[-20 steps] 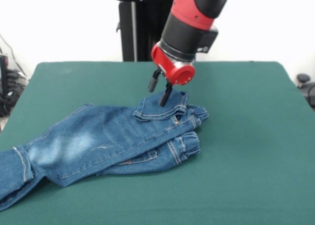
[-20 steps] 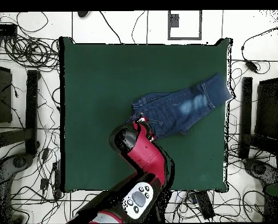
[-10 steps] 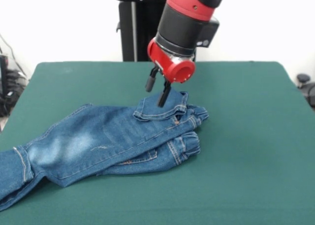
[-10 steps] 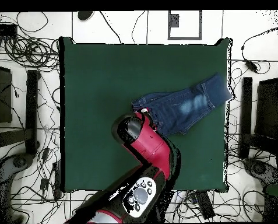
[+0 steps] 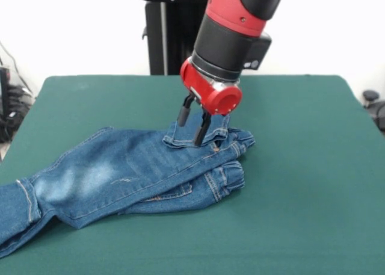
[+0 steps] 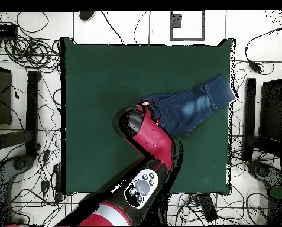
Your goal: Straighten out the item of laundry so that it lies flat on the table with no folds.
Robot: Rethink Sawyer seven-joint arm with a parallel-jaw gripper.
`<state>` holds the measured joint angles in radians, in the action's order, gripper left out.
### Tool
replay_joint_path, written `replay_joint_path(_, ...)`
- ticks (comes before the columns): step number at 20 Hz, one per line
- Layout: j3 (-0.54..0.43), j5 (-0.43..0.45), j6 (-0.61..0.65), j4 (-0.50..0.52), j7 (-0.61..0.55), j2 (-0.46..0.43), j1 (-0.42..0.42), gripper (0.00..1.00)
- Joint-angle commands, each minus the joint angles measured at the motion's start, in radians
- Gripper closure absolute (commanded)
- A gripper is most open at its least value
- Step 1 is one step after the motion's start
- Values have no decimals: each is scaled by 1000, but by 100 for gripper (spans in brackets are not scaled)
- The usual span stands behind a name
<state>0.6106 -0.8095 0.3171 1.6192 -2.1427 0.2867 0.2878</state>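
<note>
In the front view the jeans (image 5: 129, 176) lie crumpled on the table (image 5: 301, 166), left of its middle. Their legs run out to the left, where a hemmed cuff hangs at the table's left edge and leaves the picture. A faded pale patch shows on the upper leg. Further right the legs lie folded one over the other, and the waistband end is bunched in thick rolls near the table's centre, with a small flap of denim turned up at its far side. The gripper (image 5: 191, 129) comes down from above on the red and black arm (image 5: 231, 34), its two dark fingers (image 5: 200, 132) fully open and held above that raised flap, tips well clear of the cloth. They do not pinch the denim. To the right the green top stretches away. From overhead the jeans (image 6: 190, 109) lie toward the right edge of the table (image 6: 107, 77), with the arm (image 6: 152, 142) covering their waistband end.
</note>
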Motion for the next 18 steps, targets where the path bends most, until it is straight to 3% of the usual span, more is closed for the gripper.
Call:
replay_joint_path(1, -77, -19, 49, -62, -280, -42, 11, 0)
replay_joint_path(8, -44, -33, 82, -49, -345, -45, 67, 0)
replay_joint_path(18, -58, -39, 62, -37, -346, -41, 75, 0)
